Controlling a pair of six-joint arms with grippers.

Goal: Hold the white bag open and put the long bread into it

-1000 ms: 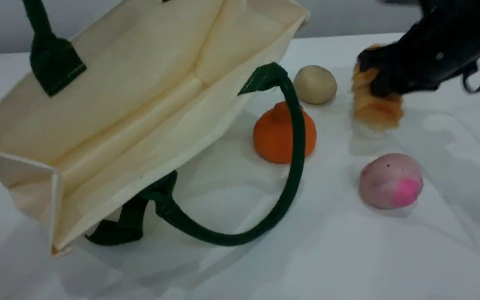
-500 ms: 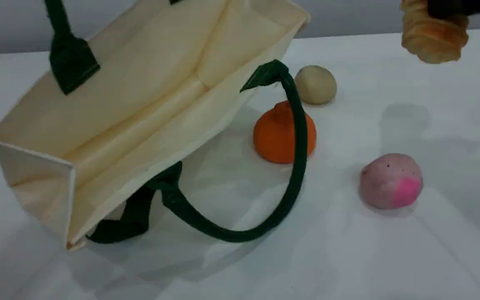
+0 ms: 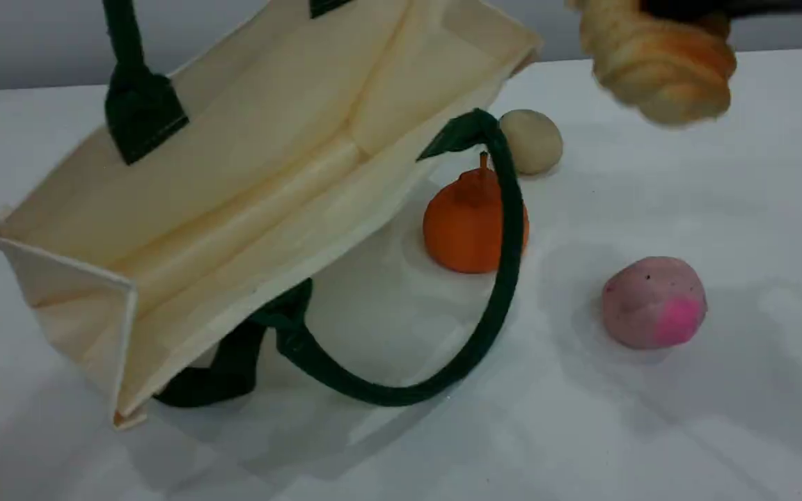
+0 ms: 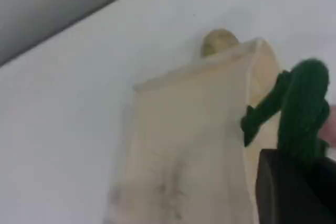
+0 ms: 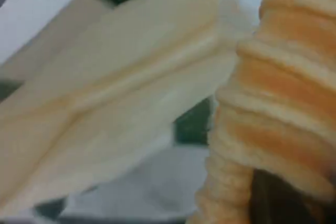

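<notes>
The white bag [image 3: 248, 181] hangs tilted with its mouth open toward the scene camera. Its far green handle [image 3: 122, 49] runs up out of the top edge. In the left wrist view my left gripper [image 4: 299, 182] is shut on that green handle [image 4: 307, 108], with the bag [image 4: 184, 150] hanging below. The long bread [image 3: 658, 69], golden and ridged, hangs in the air at the top right, just right of the bag's upper corner. My right gripper [image 3: 693, 7] is shut on it. The right wrist view shows the bread [image 5: 283, 103] close up, with the bag's opening [image 5: 105, 103] to its left.
The bag's near handle [image 3: 401, 396] loops over the table in front of an orange pumpkin-like thing [image 3: 464, 226]. A small beige bun [image 3: 532, 141] lies behind it. A pink ball [image 3: 654, 300] lies to the right.
The right gripper lifted the long bread off the table and carried it left toward the bag's upper corner. The bag has shifted slightly right and its mouth is open about as wide as before.
</notes>
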